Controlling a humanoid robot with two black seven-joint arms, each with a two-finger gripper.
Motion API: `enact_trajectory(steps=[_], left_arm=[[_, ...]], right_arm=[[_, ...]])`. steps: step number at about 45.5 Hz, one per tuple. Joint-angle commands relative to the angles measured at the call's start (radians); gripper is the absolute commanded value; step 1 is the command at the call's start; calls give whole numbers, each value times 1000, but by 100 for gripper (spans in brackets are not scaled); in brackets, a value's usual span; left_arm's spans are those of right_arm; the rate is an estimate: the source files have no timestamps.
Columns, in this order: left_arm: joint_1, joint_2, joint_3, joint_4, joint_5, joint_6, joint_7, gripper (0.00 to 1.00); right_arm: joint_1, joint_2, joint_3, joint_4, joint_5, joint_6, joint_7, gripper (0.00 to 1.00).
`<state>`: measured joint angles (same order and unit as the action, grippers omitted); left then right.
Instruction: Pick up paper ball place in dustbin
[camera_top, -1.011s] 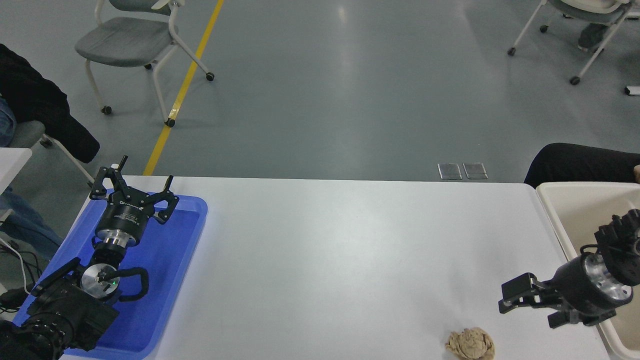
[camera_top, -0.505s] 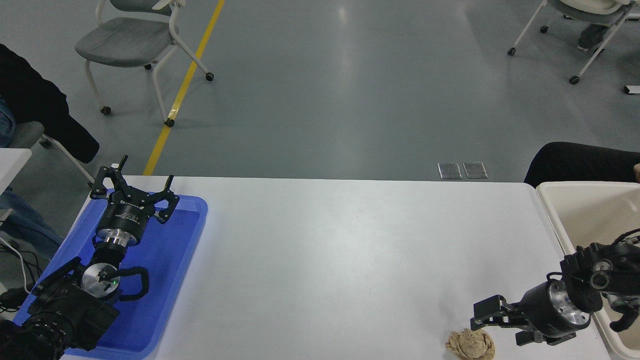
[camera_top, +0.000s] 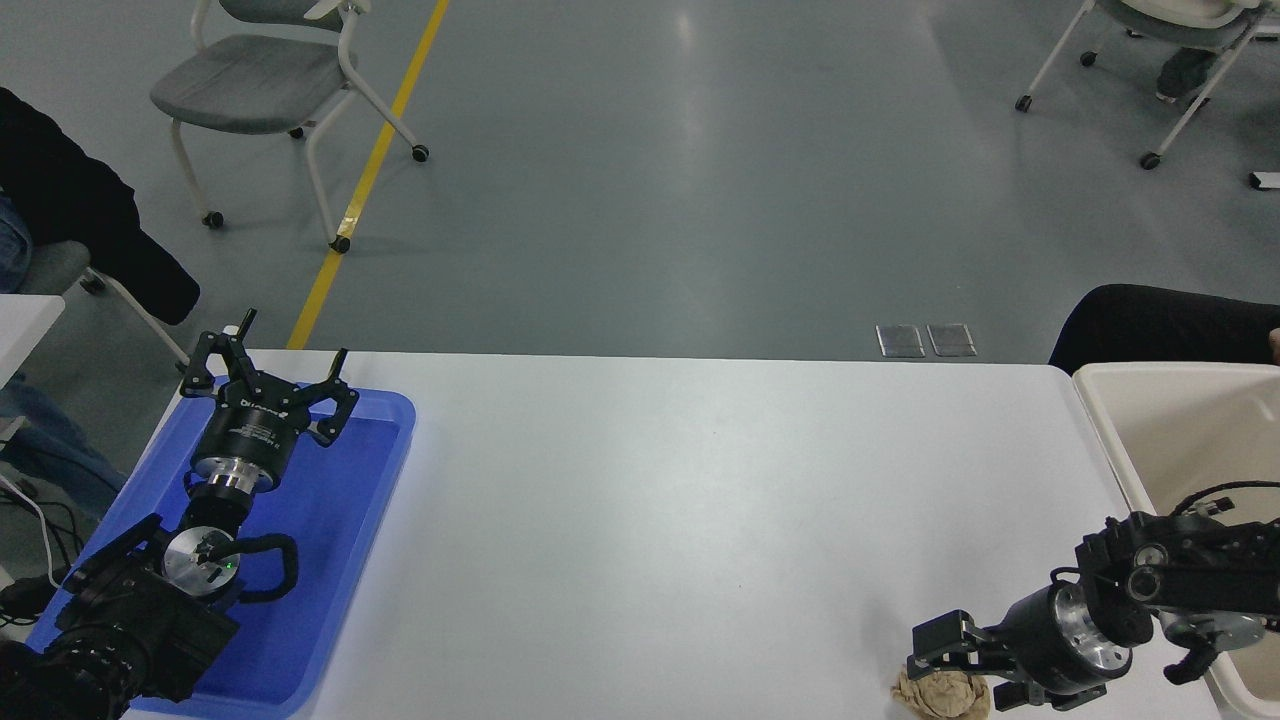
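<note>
The paper ball (camera_top: 932, 695), a crumpled tan-brown wad, lies on the white table (camera_top: 680, 500) at its front edge, right of centre. My right gripper (camera_top: 960, 678) comes in from the right and is low over the ball, open, with one finger behind it and one at its right side. The dustbin (camera_top: 1180, 430), a cream-beige tub, stands at the table's right edge behind my right arm; its inside shows nothing in it. My left gripper (camera_top: 268, 372) is open and parked over the blue tray.
The flat blue tray (camera_top: 340, 520) lies at the table's left end under my left arm. A person in black (camera_top: 1160, 325) sits at the far right behind the dustbin. Another person's dark jacket (camera_top: 70, 220) is at the left edge. Chairs stand on the floor beyond.
My right gripper has moved left and down from beside the dustbin to the paper ball, its fingers now at the ball. The ball and the left arm have not moved.
</note>
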<state>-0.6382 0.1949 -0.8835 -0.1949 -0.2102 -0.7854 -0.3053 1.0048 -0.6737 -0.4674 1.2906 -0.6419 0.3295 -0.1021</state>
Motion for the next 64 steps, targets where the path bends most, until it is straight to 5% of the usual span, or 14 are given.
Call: enact_trajectory(steps=[1, 15, 31, 48, 64], left_arm=[[0, 0, 0, 0, 0, 0, 0, 100], [0, 0, 0, 0, 0, 0, 0, 100], [0, 0, 0, 0, 0, 0, 0, 100], [-1, 0, 0, 0, 0, 0, 0, 100], [0, 3, 0, 0, -1, 0, 0, 100]], right_arm=[[-32, 20, 7, -28, -16, -23, 4, 96], [-40, 16, 6, -27, -56, -41, 35, 0], [0, -30, -2, -2, -53, -32, 35, 0], [512, -263, -290, 220, -28, 68, 22, 0], [1250, -152, -816, 348, 65, 158, 22, 0]])
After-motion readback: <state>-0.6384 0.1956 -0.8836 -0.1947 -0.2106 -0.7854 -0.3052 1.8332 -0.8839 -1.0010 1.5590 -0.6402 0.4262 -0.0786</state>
